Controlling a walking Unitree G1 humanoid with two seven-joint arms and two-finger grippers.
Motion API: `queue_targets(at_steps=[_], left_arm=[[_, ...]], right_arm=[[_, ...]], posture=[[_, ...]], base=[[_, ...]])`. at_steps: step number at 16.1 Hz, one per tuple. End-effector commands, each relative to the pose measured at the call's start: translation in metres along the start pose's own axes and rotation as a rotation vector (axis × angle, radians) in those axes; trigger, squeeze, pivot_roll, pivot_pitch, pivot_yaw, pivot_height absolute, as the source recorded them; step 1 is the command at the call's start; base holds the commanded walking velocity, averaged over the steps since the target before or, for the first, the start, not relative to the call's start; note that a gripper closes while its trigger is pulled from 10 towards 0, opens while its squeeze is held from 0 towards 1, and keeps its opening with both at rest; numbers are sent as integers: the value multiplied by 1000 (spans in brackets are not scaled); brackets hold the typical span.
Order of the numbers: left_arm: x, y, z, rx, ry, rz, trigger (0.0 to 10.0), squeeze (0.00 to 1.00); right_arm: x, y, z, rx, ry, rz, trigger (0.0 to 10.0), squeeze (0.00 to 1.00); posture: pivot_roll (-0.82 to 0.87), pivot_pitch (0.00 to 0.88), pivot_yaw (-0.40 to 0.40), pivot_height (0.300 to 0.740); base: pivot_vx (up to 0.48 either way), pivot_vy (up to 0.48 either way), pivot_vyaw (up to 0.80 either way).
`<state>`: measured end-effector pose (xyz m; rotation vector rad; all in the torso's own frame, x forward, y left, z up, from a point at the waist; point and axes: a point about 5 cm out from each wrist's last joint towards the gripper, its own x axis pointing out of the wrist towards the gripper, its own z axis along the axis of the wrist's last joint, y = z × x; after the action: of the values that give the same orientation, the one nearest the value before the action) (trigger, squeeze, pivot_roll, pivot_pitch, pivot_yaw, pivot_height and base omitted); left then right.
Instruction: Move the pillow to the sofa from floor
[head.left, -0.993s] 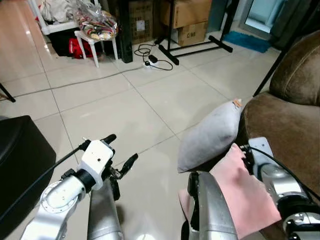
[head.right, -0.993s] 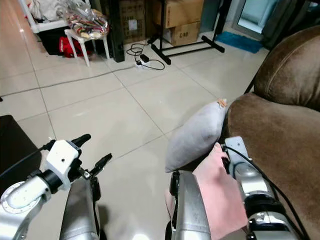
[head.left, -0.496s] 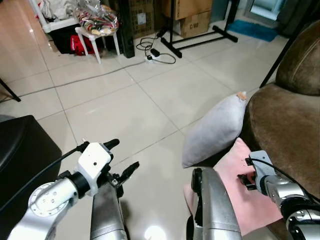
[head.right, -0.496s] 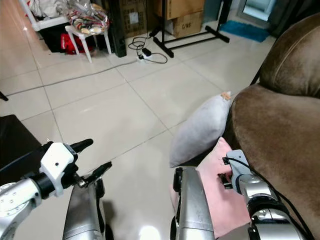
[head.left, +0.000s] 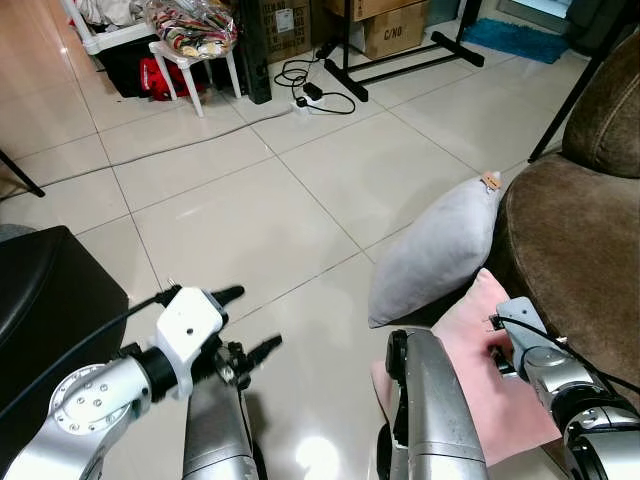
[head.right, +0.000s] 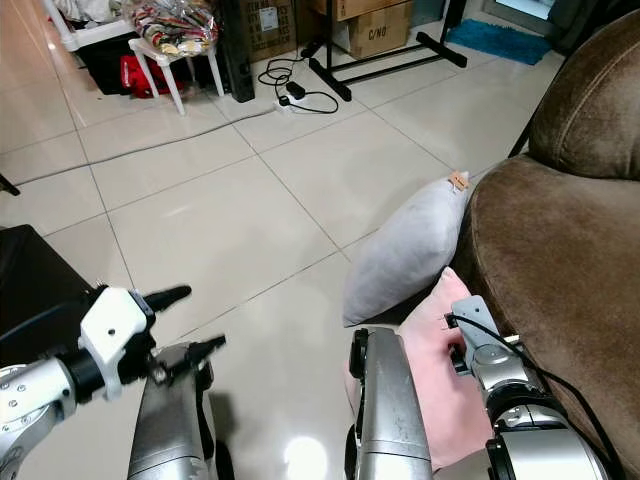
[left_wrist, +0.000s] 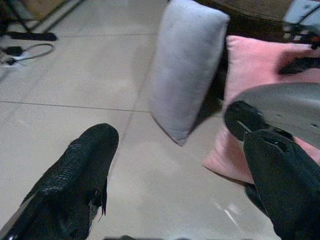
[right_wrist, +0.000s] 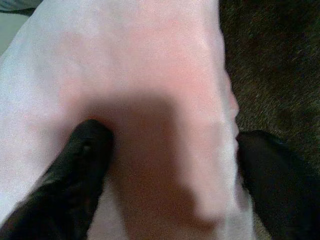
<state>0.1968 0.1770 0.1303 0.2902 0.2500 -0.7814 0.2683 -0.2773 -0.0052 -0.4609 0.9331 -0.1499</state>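
Observation:
A pink pillow (head.left: 505, 400) leans on the floor against the front of the brown sofa (head.left: 570, 250). A grey pillow (head.left: 435, 250) leans there too, just beyond it. My right gripper (right_wrist: 172, 137) is open at the pink pillow's sofa-side edge. One finger lies on its face and the other sits past the edge, by the sofa's fabric (right_wrist: 270, 60). In the head view that right gripper (head.left: 500, 345) sits partway down the pillow. My left gripper (head.left: 253, 318) hovers open over the tiled floor at lower left, holding nothing.
A black block (head.left: 40, 300) stands close on my left. Further back are a white stool (head.left: 190, 55) with a bag on it, a cable and power strip (head.left: 310, 95), a black stand (head.left: 400, 75), cardboard boxes (head.left: 390, 35) and a blue mat (head.left: 510, 35).
The view has shifted a little. My right gripper has come down from the pink pillow's top corner to lower on its face. Both pillows and my left gripper stay put.

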Motion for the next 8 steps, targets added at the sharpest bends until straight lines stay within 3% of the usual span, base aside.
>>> queue_targets(at_steps=[1, 8], left_arm=[[-1, -4, 0, -5, 16, -36, 10000, 0], [1, -4, 1, -6, 23, -51, 10000, 0]], right_arm=[[0, 3, -2, 10, 12, 6, 0, 0], [0, 11, 1, 22, 1, 40, 0, 0]], posture=[[73, 98, 45, 448], [75, 77, 47, 448]], base=[[0, 0, 0], [0, 0, 0]])
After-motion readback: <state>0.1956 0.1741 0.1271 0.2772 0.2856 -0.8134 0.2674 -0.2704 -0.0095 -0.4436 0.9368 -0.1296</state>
